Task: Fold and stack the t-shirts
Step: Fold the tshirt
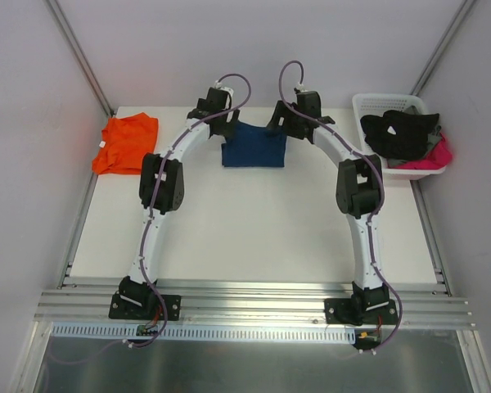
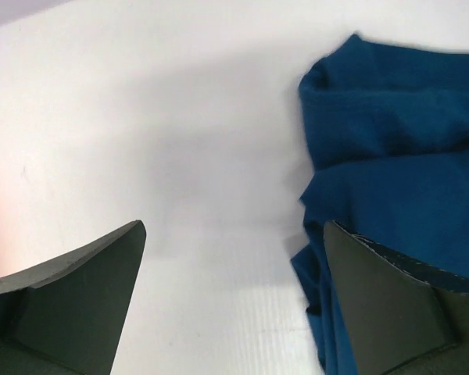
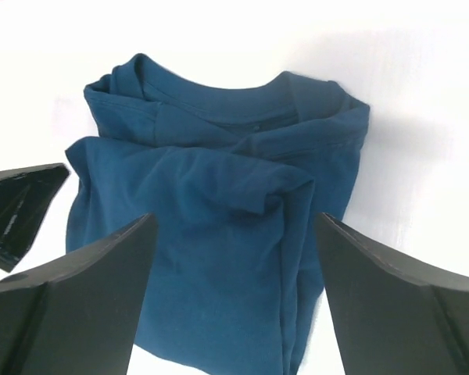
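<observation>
Basket point(image 1: 376, 98) holds black and pink clothes point(image 1: 401, 135) — left tool point(image 2: 234, 234), right tool point(image 3: 236, 223) spread at navy t-shirt point(image 1: 254, 147).

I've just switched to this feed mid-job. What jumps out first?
The navy shirt lies folded small at the far centre of the table. The left gripper is open at its edge and the right gripper is open over it. The orange shirt lies folded at the far left corner. A white basket at the far right holds black and pink clothes.
</observation>
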